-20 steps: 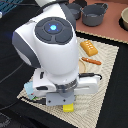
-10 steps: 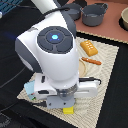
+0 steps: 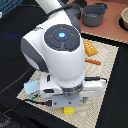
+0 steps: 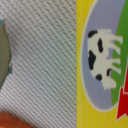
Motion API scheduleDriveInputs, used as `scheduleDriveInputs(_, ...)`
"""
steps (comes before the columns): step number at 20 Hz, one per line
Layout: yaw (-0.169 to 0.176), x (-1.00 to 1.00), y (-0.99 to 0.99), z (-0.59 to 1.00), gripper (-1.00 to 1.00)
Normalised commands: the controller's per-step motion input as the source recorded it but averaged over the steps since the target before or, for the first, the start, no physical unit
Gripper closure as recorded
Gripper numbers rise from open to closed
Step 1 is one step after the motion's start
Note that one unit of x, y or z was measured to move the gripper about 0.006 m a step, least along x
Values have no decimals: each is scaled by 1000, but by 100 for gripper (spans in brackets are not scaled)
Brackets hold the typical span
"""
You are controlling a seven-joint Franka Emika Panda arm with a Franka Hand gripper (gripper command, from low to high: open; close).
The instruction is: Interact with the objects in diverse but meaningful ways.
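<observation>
**A:** Where do you stand right now?

**B:** Your arm is low over the pale woven placemat (image 3: 107, 55) on the black desk (image 3: 15, 75), right above the bright yellow rectangular box (image 3: 70, 109). In the exterior view only a yellow corner shows under the wrist. The right part of the wrist view is filled by its printed face, with a black-and-white cow on a grey oval.

**A:** Is the tool clamped on it?

**B:** You cannot tell; the arm's body hides the fingers, and the wrist view shows none.

**A:** And the other pieces?

**B:** The small white carton with green-blue sides (image 3: 33, 89) lies just beside the arm. The orange-yellow ridged block (image 3: 90, 48) and brown sausage (image 3: 93, 62) lie well apart.

**A:** Next?

**B:** This does not look like the grasp step. Confirm a hold before you lift straight up, clear of the carton.
</observation>
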Motion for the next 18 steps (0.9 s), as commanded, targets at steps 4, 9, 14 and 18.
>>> scheduleDriveInputs(4, 31, 19, -18, 29, -100)
scheduleDriveInputs(9, 23, -207, 28, 411, -100)
scheduleDriveInputs(14, 15, -257, 75, 441, -100)
scheduleDriveInputs(18, 17, -174, 196, 551, -100)
